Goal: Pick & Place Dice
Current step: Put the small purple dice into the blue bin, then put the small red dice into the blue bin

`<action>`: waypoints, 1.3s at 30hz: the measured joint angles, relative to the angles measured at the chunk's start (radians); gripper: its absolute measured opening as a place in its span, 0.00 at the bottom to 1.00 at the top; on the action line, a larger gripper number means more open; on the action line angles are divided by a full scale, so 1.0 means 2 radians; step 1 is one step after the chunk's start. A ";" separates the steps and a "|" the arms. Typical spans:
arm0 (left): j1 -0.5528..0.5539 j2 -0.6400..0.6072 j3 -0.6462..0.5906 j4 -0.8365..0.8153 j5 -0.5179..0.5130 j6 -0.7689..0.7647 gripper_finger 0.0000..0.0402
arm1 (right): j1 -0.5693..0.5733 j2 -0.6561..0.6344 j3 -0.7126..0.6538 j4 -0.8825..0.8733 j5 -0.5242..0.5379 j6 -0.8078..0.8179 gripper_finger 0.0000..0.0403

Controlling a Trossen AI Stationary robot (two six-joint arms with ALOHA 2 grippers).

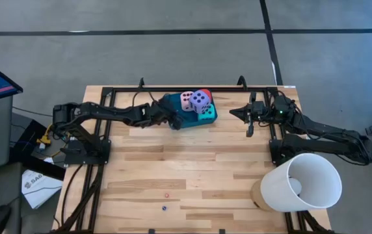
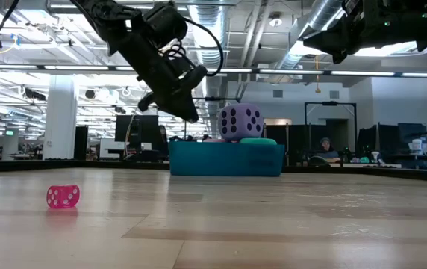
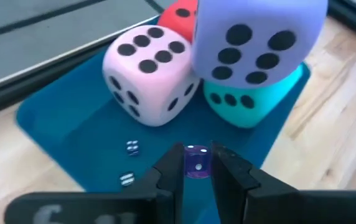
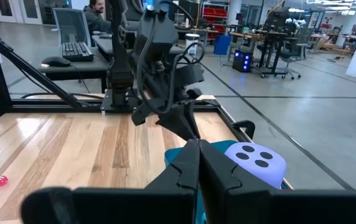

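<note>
My left gripper [image 3: 198, 167] pinches a tiny purple die [image 3: 196, 161] above the teal tray [image 3: 72, 124]; right gripper [image 4: 198, 163] waits closed.

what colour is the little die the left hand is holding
Purple die, translucent with white pips; the left wrist view shows it best.

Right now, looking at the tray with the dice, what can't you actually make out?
- Red die: mostly hidden behind the purple die, high and left wrist views.
- Turquoise die: top covered by the purple die.
- Two tiny clear dice on the teal tray: pips too small.
- Small purple die in the left pincer: sides hidden by its fingers.
- Tray contents, low view: hidden by the wall.
</note>
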 joint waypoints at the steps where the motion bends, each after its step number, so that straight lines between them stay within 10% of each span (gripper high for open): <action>1: 0.004 0.000 -0.002 0.006 0.008 0.000 0.13 | 0.000 0.000 0.000 0.000 0.000 0.000 0.00; 22: 0.009 0.000 -0.008 0.009 0.011 -0.013 0.28 | 0.000 0.000 0.000 0.000 0.000 0.000 0.00; 39: -0.061 -0.002 -0.008 0.008 0.028 0.041 0.01 | 0.000 0.000 0.000 0.000 0.000 0.000 0.00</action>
